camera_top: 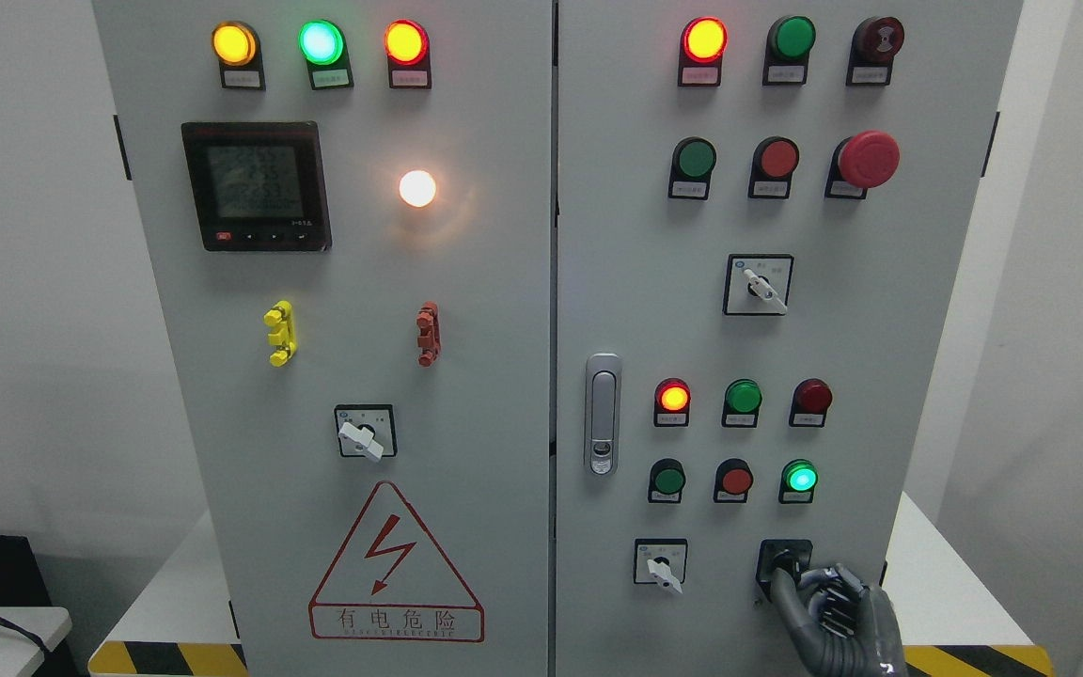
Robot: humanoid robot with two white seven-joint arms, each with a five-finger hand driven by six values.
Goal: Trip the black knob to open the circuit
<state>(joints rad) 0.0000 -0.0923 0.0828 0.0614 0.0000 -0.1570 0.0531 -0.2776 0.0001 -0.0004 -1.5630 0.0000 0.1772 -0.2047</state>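
Black knob [783, 562], low on the cabinet's right door [635, 235]: we note the right robot hand [819, 597] grasping it, fingers curled round.

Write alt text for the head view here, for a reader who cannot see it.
The robot's right hand reaches up from the lower right edge, fingers on the black knob at the bottom right of a grey electrical cabinet. The two-door panel carries lit and unlit indicator lamps, a red emergency button, selector switches, a digital meter and a red lightning warning triangle.
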